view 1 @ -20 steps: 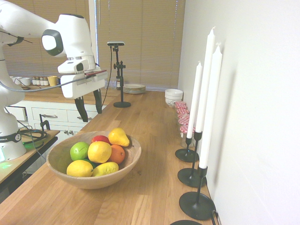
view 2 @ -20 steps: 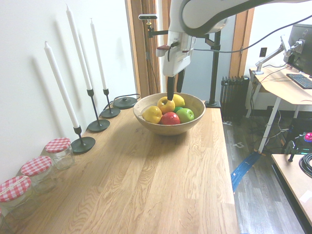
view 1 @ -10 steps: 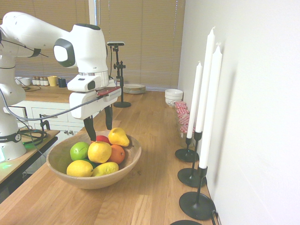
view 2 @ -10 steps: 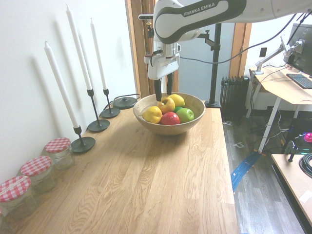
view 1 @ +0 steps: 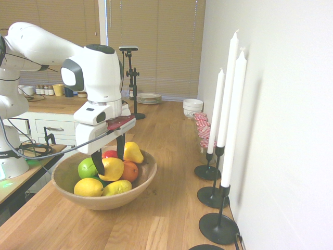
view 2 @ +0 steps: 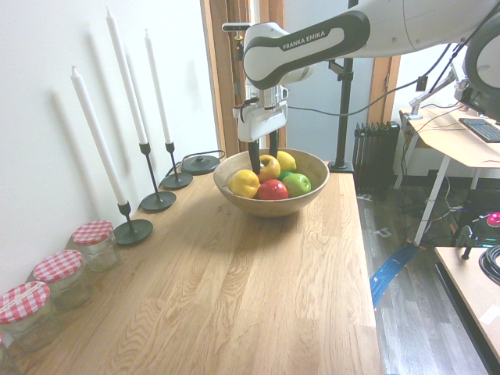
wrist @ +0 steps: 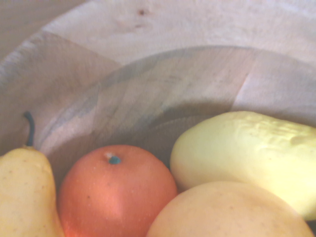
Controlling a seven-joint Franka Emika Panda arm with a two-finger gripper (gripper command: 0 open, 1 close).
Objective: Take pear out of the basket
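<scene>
Positions are as seen in the first exterior view, relative to the basket (view 1: 148,179). Three white taper candles (view 1: 232,120) stand upright in black candlesticks (view 1: 218,228) to the right of the basket. The basket is a shallow, light-brown wooden bowl resting on the wood countertop (view 1: 171,219). At its near side lie two lemons (view 1: 88,187) (view 1: 117,188).

Directly behind the lemons, near the middle of the basket, sits an apple (view 1: 112,170), a plump yellow fruit with an orange blush. The gripper (view 1: 110,166) points down into the basket with its two black fingers spread wide, one at each side of the yellow apple; finger contact cannot be confirmed. A green apple (view 1: 87,168) is left of the yellow apple and an orange (view 1: 129,171) right of it. A red apple (view 1: 109,154) and the pear, a tapered yellow fruit (view 1: 132,152), occupy the basket's far side.

Beyond the basket, to the right, are jars with red-and-white checked lids (view 1: 203,133), then stacked white bowls (view 1: 192,107). Stacked plates (view 1: 149,98) lie farther back.
</scene>
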